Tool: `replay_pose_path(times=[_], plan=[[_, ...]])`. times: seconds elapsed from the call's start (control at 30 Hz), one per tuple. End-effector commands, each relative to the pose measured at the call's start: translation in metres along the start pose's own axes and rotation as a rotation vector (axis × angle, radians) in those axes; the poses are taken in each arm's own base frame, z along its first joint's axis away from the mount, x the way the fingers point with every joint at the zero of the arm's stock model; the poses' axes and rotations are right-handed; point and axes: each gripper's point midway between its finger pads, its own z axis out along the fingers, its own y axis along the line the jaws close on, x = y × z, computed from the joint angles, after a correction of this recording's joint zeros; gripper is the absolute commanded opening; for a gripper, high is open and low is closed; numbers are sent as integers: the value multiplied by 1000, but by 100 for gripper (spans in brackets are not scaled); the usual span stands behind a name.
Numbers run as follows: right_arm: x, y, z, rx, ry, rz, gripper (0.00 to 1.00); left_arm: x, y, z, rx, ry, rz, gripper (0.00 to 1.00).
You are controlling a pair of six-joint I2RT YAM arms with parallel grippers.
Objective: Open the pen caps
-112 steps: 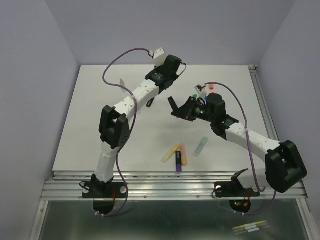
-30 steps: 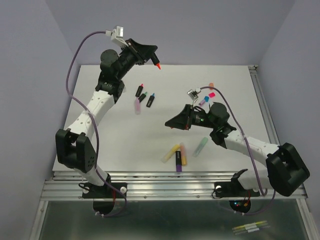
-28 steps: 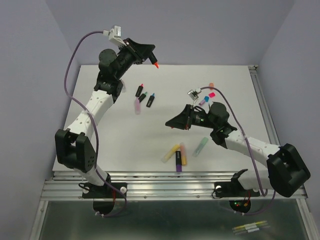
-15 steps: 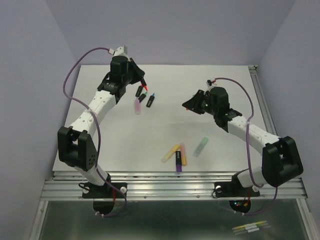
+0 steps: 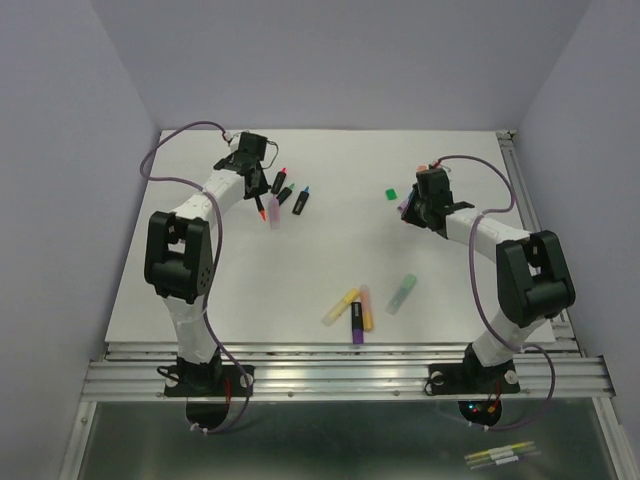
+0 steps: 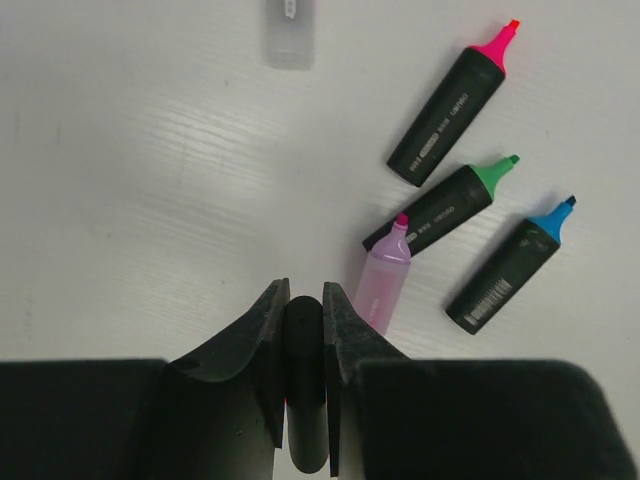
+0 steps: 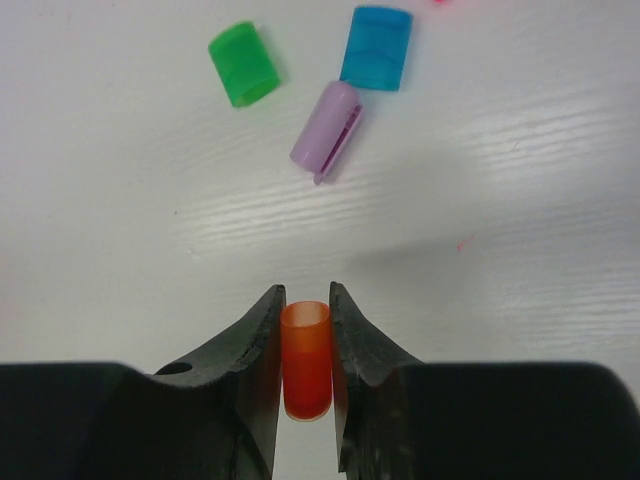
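Right gripper (image 7: 305, 295) clamps the orange cap (image 7: 306, 360), left gripper (image 6: 304, 290) a black pen (image 6: 303, 385). Both seem light, slick, stiff: hold mid-barrel.

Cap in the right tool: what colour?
Orange cap, pinched in the right tool; the right wrist view shows it best.

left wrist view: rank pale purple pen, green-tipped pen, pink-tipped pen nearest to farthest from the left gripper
From the left gripper:
1. pale purple pen, just to its right.
2. green-tipped pen, up and to the right.
3. pink-tipped pen, farthest, upper right.
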Motion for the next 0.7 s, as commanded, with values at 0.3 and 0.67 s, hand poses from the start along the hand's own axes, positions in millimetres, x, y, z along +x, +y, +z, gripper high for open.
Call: replay_pose_path(times=[0.3,0.67], plan=[[-42,-22,41,198,-104,-93,6,-36,20,38,-40,-24,62,0],[-40,-25,52,223,-84,-109,21,-31,11,63,-21,19,121,25]])
